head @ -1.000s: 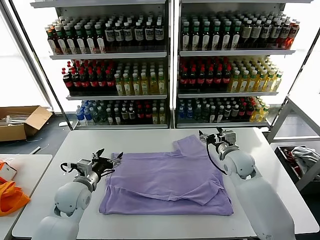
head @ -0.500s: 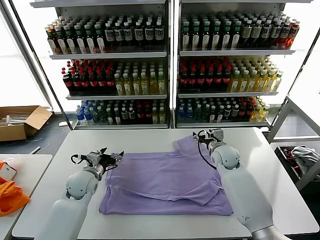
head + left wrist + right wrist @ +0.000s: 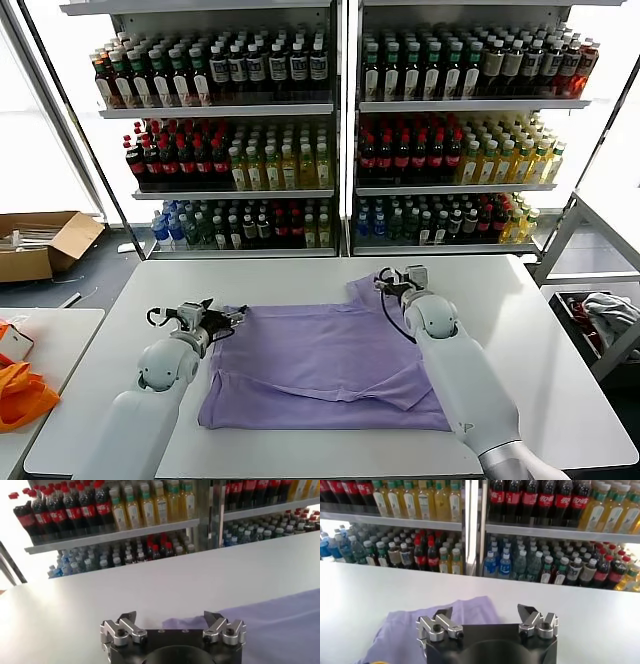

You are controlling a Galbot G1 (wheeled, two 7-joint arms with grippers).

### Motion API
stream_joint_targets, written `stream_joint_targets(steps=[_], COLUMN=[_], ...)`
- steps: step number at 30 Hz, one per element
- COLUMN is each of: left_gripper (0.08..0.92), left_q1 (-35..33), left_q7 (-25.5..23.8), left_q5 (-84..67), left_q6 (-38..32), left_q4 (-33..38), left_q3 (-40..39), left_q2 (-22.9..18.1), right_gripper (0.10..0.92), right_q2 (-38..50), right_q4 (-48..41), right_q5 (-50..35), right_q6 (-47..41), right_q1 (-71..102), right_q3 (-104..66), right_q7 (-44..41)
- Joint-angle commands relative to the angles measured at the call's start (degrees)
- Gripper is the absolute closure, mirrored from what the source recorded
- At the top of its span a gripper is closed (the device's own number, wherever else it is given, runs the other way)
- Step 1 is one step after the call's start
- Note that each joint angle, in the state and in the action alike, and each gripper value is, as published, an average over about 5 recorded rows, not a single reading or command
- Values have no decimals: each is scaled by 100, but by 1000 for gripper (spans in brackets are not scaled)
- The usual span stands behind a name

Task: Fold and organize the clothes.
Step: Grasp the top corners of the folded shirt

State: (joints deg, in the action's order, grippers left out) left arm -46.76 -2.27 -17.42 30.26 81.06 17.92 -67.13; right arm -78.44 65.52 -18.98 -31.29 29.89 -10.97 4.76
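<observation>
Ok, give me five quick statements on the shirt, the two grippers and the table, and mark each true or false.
1. The lavender T-shirt lies spread on the white table. True.
2. The left gripper is shut on the shirt. False: it is open at the shirt's far left corner.
3. The right gripper is open at the far sleeve. True.
4. The shirt hangs over the table's near edge. False: it lies wholly on the tabletop.
5. Bottle shelves stand behind the table. True.

We note a white table [image 3: 560,330]; behind it, shelves [image 3: 230,108] of bottled drinks [image 3: 420,150]. An open cardboard box [image 3: 40,243] sits on the floor, orange fabric [image 3: 20,392] on a side table, grey-white clothing [image 3: 608,312] at right.
</observation>
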Motion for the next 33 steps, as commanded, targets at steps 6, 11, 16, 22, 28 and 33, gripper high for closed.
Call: stream_joint_targets(steps=[6, 11, 16, 22, 28, 33], left_gripper=[177, 177, 177, 177, 177, 177], left_q1=[87, 75, -91, -344, -383, -383], left_q7=[4, -3, -9, 12, -3, -29], left_q5=[19, 20, -42, -239, -262, -269], left_q6=[-16, -22, 20, 114, 124, 112], left_q4=[-219, -246, 63, 707, 646, 446], left_q3=[-21, -31, -32, -16, 17, 60], left_q2=[4, -6, 20, 72, 54, 6], right_gripper=[203, 203, 203, 203, 203, 203], right_q2=[-148, -226, -217, -198, -207, -236], right_q4=[-333, -520, -545, -498, -467, -423], right_q5=[104, 194, 224, 239, 267, 293], right_q6=[53, 109, 124, 122, 103, 75], right_q1=[-85, -79, -62, -20, 33, 104], right_q3=[-48, -86, -101, -94, -79, -87], right_q7=[-17, -46, -67, -83, -83, -69])
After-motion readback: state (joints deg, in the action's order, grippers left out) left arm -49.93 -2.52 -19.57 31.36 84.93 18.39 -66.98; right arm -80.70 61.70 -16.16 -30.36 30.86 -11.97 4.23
